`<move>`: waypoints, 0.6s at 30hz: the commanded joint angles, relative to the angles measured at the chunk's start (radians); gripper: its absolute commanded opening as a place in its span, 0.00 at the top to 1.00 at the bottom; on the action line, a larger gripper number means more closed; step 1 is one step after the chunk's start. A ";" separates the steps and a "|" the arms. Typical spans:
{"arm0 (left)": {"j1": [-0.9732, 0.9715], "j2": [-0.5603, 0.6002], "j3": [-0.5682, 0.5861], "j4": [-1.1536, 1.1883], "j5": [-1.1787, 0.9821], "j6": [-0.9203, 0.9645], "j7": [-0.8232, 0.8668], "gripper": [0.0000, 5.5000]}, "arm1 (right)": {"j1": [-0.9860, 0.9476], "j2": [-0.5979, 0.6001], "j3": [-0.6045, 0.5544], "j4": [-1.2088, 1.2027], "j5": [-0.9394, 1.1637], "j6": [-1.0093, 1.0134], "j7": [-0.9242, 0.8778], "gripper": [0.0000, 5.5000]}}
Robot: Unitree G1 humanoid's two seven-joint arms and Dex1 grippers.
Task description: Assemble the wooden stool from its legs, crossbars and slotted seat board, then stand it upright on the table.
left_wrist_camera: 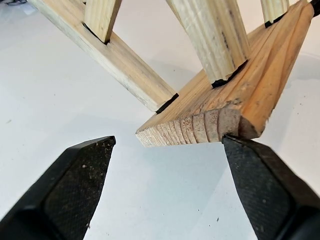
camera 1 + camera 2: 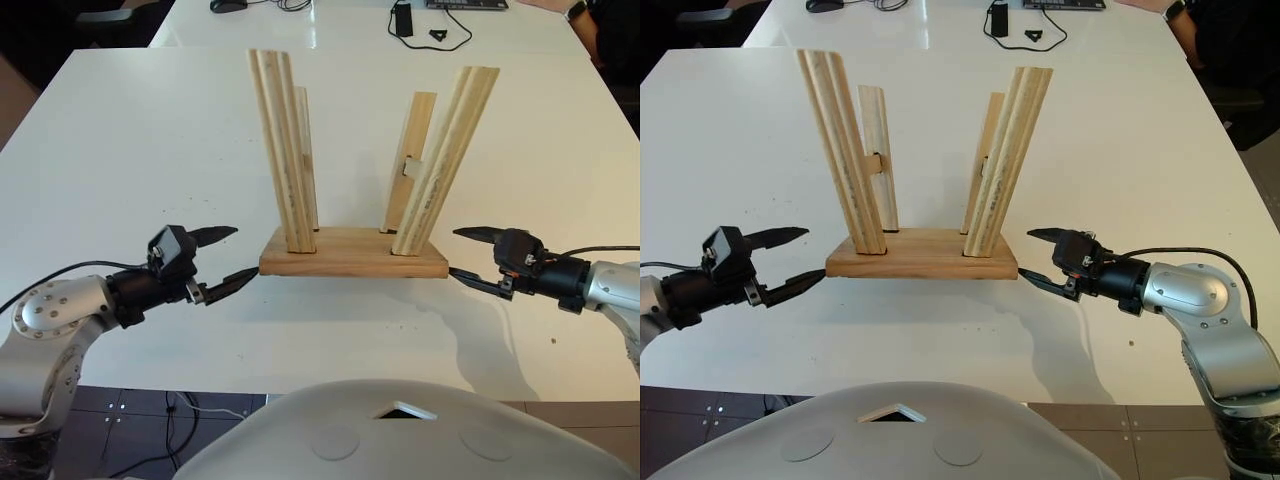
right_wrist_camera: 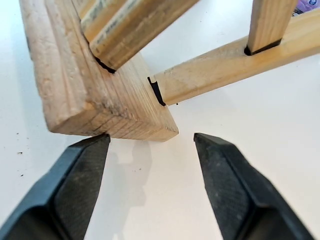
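White and smooth, the bench point(image 2: 130, 150) has the stool point(image 2: 350, 180) above its middle in the head views. It is upside down: seat board point(image 2: 352, 262) held off the surface between the two claws' fingertips, four pale legs point(image 2: 283, 150) splayed upward, short crossbars point(image 2: 408, 168) slotted between them. Assembly looks done, so the step in hand is probably the flip onto its feet. The left claw point(image 2: 245, 252) is spread at the board's left end and the right claw point(image 2: 454, 252) is spread at its right end, neither pinching anything.

Left wrist view: the board's end shows curved growth rings and rough-sawn fibres. One of the dark, stippled fingers point(image 1: 265, 185) meets its corner; the other stands apart.

Right wrist view: the fingers point(image 3: 75, 185) flank the board's squared corner, and dark slots ring each leg where it seats.

Next, I judge, both claws must close on the thick board ends together and turn evenly — the tall legs could swing it off balance.
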 commanded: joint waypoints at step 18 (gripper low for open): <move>-0.019 0.040 0.020 -0.069 -0.079 0.032 -0.187 0.28 | -0.007 -0.024 -0.051 -0.105 0.192 0.005 0.142 0.43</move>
